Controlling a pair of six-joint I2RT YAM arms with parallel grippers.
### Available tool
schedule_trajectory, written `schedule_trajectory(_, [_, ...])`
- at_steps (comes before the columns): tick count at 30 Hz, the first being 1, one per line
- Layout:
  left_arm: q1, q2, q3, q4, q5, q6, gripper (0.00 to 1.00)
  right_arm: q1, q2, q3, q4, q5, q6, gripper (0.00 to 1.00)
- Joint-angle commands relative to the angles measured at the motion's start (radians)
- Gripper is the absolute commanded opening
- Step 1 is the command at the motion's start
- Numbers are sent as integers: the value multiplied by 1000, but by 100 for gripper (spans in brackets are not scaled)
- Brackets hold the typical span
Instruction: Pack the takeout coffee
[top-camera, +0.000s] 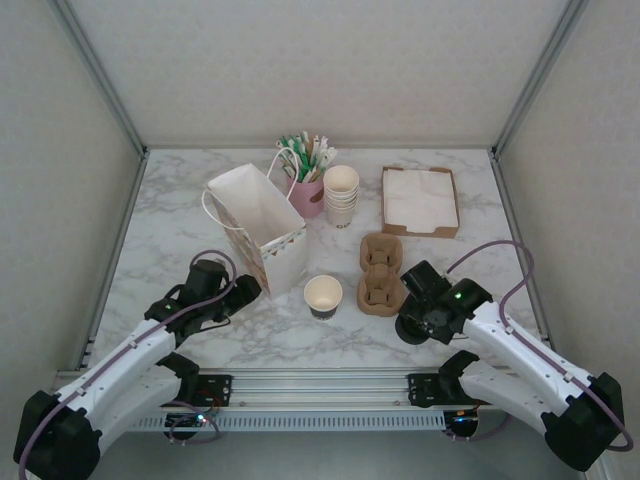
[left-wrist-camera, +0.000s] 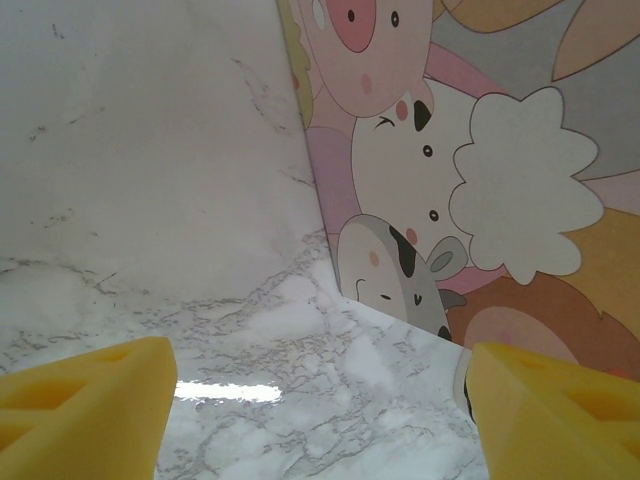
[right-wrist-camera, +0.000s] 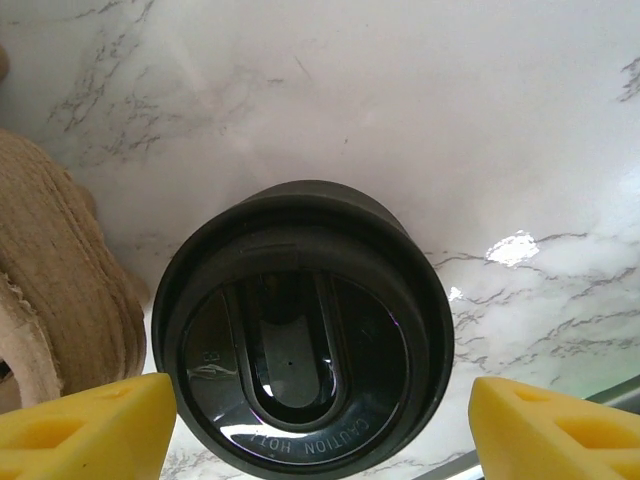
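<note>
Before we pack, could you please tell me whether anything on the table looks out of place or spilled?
Nothing is spilled or damaged. Only the paper cup stands open with no lid, while a black lid sits apart on the table, beneath the right gripper's open jaws.

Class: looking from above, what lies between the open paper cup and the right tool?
The brown cardboard cup carriers lie between the open paper cup and the right tool, as the top view shows.

Raised letters on the black lid (right-wrist-camera: 300, 330) spell "CAUTION HOT", curving along its near edge, upside down in the right wrist view. A small mark beside them is unreadable.
</note>
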Motion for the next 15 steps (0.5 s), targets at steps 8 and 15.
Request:
schedule_trajectory(8, [-15,12,14,8,-26,-15,76,-52,10,-42,46,-44,-24,79])
schedule_trajectory(15, [-23,16,15,7,-28,-14,76,-70,24,-65,70,-53,-29,80])
